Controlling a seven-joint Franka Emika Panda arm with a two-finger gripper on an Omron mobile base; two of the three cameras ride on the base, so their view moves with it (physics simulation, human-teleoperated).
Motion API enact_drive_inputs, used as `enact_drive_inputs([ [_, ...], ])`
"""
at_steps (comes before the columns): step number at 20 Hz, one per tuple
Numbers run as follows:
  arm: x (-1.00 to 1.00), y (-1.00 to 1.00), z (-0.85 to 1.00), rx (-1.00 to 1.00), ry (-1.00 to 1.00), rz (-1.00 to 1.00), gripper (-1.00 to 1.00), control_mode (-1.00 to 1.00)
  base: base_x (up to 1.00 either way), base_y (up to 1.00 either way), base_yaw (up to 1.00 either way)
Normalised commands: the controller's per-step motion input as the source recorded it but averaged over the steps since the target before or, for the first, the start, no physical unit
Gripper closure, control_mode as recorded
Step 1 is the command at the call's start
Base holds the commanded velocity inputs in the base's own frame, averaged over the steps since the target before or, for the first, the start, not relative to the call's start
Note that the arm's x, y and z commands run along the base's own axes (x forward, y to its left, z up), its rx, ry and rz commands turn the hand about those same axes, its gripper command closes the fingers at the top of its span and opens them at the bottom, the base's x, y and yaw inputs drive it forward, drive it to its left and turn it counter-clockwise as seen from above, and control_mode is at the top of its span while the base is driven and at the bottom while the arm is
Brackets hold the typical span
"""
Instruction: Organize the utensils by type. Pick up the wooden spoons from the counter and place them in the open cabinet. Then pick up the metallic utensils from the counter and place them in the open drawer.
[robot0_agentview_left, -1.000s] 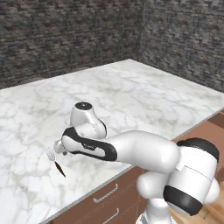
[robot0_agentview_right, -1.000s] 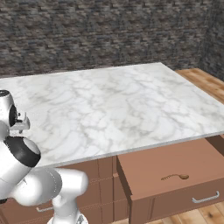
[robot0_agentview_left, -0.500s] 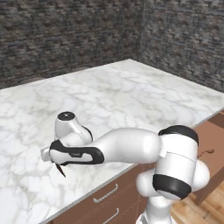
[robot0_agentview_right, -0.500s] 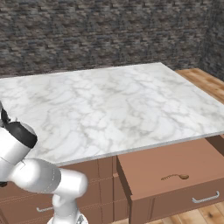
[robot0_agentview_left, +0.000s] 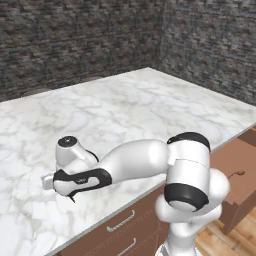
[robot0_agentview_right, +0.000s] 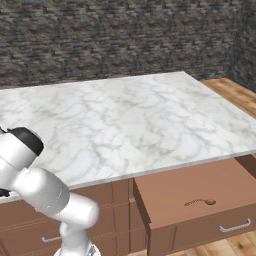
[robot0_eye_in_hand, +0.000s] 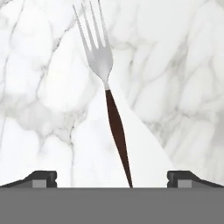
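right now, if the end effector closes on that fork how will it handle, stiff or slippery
The fork looks stiff, with metal tines and a thin dark handle, so it should not bend. It lies flat on smooth marble counter, so it may skid if nudged. The slim, tapered handle could slip or pivot between the open end effector.

Dark stone walls (robot0_agentview_right: 125, 35), wooden floor (robot0_agentview_right: 235, 87)

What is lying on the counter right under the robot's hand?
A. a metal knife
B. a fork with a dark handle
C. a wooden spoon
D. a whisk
B: the hand view shows a fork with silver tines and a dark brown handle lying flat on the marble counter, between the tips of the open gripper.
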Motion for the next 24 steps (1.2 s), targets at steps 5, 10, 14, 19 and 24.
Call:
enact_drive_inputs([
  [5, 0.14, 0.02, -0.18, 0.0, 0.0, -0.04, -1.0, -1.0, 0.0, 0.0, 0.0],
  [10, 0.12, 0.0, -0.16, -0.01, 0.0, 0.0, -1.0, -1.0, 0.0, 0.0, 0.0],
  [14, 0.15, 0.0, -0.18, -0.05, 0.0, 0.0, -1.0, -1.0, 0.0, 0.0, 0.0],
  [19, 0.2, 0.0, -0.17, -0.1, 0.0, 0.0, -1.0, -1.0, 0.0, 0.0, 0.0],
  [24, 0.2, 0.02, -0.12, -0.08, 0.0, 0.0, -1.0, -1.0, 0.0, 0.0, 0.0],
])
